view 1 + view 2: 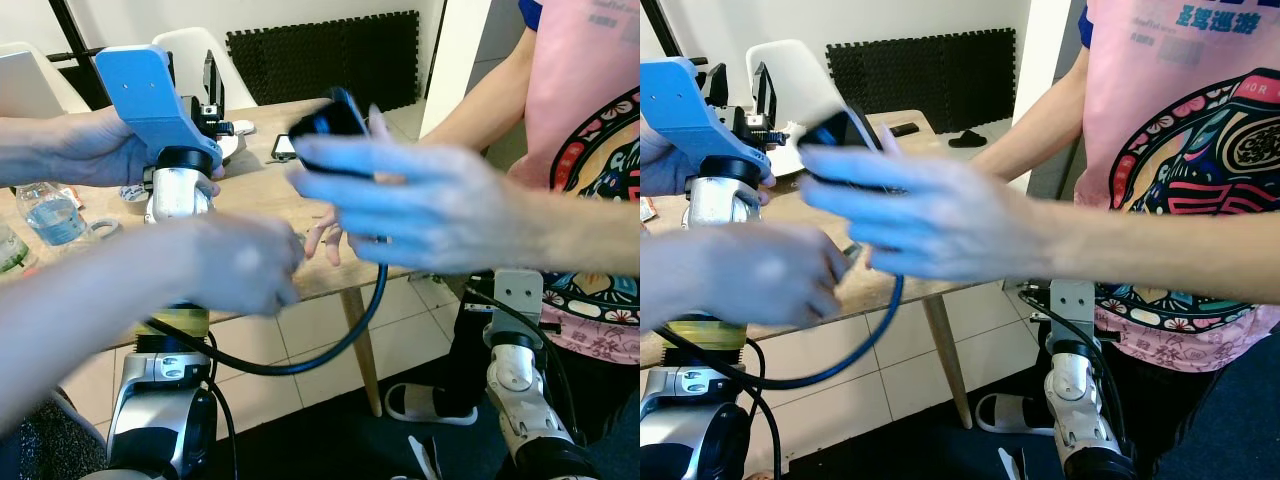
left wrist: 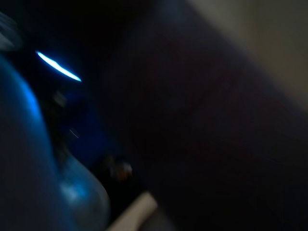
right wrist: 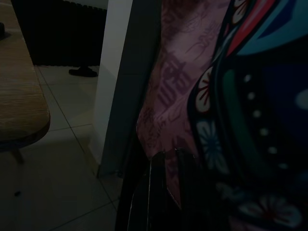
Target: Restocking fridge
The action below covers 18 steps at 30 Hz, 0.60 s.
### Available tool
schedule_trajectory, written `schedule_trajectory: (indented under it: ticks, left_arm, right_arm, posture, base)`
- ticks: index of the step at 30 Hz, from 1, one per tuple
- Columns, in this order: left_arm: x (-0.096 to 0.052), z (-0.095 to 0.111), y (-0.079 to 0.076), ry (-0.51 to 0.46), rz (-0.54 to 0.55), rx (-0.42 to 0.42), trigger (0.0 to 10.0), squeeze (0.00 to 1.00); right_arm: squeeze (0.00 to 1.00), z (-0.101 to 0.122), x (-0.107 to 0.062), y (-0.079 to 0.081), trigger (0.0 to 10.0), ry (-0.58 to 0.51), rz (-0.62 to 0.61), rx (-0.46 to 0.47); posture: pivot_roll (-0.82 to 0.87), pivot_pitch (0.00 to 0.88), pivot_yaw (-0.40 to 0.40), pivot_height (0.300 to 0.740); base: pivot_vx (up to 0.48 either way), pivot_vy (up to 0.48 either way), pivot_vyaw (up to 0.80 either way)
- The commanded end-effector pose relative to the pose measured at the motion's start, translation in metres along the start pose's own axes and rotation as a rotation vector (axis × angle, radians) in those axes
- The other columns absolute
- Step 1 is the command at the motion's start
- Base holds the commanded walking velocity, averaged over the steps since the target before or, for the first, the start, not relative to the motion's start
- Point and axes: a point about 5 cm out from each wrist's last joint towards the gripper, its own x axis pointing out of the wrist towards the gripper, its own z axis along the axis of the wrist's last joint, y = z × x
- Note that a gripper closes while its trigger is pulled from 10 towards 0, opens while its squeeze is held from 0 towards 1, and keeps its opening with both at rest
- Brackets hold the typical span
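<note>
— Where's the stock for the fridge?

— What I can make out is 1 water bottle [image 1: 50, 215] with a blue label, standing on the wooden table [image 1: 260, 190], lower than the left gripper [image 1: 738, 90] and out to its left. The label is too blurred to read.

— And that pincer itself?

— Raised above the table on the silver arm, just past a blue mount [image 1: 150, 90]. Open or closed, I can't tell. Its own camera gives only dark blur with a blue glow.

— Who is around it?

— 1 hand [image 1: 95, 150] rests against the arm right under the blue mount. A second, blurred hand [image 1: 240, 260] is lower down on the same arm. A third hand [image 1: 420, 200], to the pincer's right, holds a black object [image 1: 325, 120], and a thick black cable [image 1: 330, 350] loops down from there towards the arm's base.

— The other pincer?

— The right gripper [image 3: 163, 192] hangs low, at about the height of the table top, close against a person's pink shirt [image 1: 590, 120]. It's too dark to tell its state. The shirt has a round colourful print and blue lettering at the top, which I can't read.

— Anything further off?

— A white chair [image 1: 195, 55] and a black foam mat [image 1: 330, 50] behind the table, beyond the left pincer.
</note>
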Motion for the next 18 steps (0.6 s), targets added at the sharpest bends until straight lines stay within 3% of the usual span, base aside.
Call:
schedule_trajectory:
  ticks: [1, 18]
  left_arm:
    - [0.0007, -0.0021, 0.0001, 0.013, -0.015, 0.030, 10.0, 0.00]
    - [0.0017, -0.0020, -0.0008, 0.010, -0.025, 0.034, 10.0, 0.00]
  right_arm:
    - [0.00, -0.0027, 0.0005, -0.0024, 10.0, 0.012, -0.012, 0.008]
    - [0.00, -0.0032, 0.0007, -0.0016, 10.0, 0.014, -0.012, 0.008]
  posture:
    - [-0.01, 0.000, 0.012, 0.740]
    - [-0.01, 0.000, 0.017, 0.740]
  base:
    - [0.000, 0.000, 0.00]
    - [0.000, 0.000, 0.00]
